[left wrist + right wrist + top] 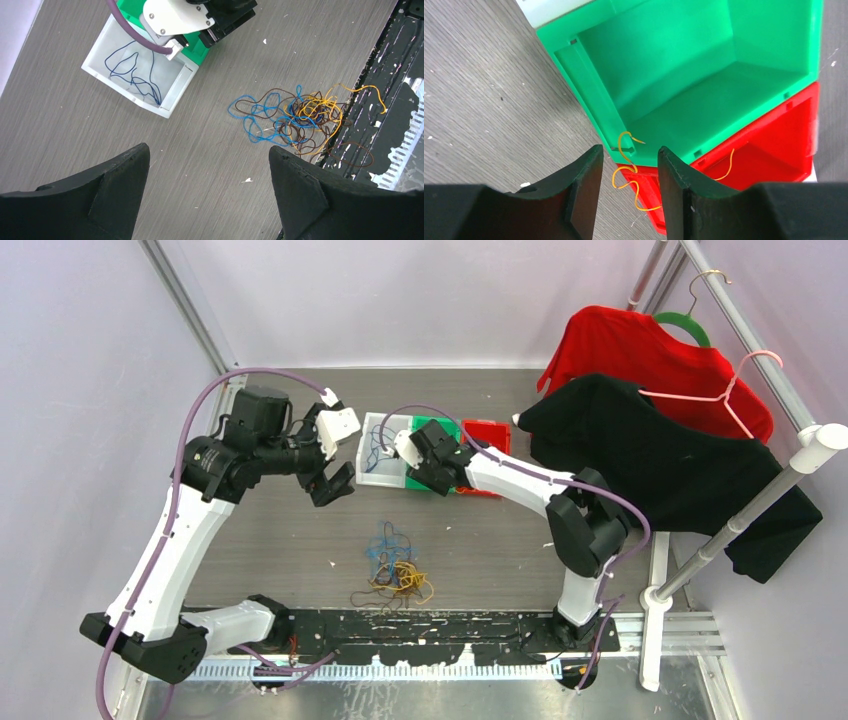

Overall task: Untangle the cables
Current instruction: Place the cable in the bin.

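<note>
A tangle of blue, orange-yellow and dark brown cables [395, 570] [295, 117] lies on the table near the front edge. One dark blue cable [132, 75] lies loose in the white bin [365, 455]. My left gripper [335, 485] [209, 150] hangs open above bare table, left of the tangle and holding nothing. My right gripper [420, 465] [630, 150] is open over the near corner of the green bin [684, 75]. A single yellow cable [629, 172] lies loose between its fingers, draped from the green rim across the red bin [784, 145].
The white, green [440, 425] and red [487, 432] bins stand in a row at the table's back centre. A red shirt [650, 355] and a black shirt [660, 465] hang from a rack [740, 520] on the right. A black strip [430, 625] runs along the front edge.
</note>
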`<move>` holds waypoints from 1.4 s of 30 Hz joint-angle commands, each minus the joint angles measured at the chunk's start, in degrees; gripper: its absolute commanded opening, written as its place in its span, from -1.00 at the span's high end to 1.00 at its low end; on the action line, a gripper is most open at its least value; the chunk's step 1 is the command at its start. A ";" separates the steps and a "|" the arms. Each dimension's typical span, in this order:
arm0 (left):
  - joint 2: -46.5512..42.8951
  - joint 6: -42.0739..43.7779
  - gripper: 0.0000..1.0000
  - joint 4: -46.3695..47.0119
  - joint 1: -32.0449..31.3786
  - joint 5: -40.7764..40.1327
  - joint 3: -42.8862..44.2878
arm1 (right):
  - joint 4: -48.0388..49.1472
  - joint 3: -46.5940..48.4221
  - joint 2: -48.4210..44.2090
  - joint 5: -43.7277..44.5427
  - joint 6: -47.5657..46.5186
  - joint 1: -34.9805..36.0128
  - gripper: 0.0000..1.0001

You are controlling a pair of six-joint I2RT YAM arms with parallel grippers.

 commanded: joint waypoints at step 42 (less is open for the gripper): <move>-1.91 1.74 -0.76 3.25 0.25 -0.25 0.45 | 10.44 -4.62 -10.20 0.93 8.24 -14.59 0.98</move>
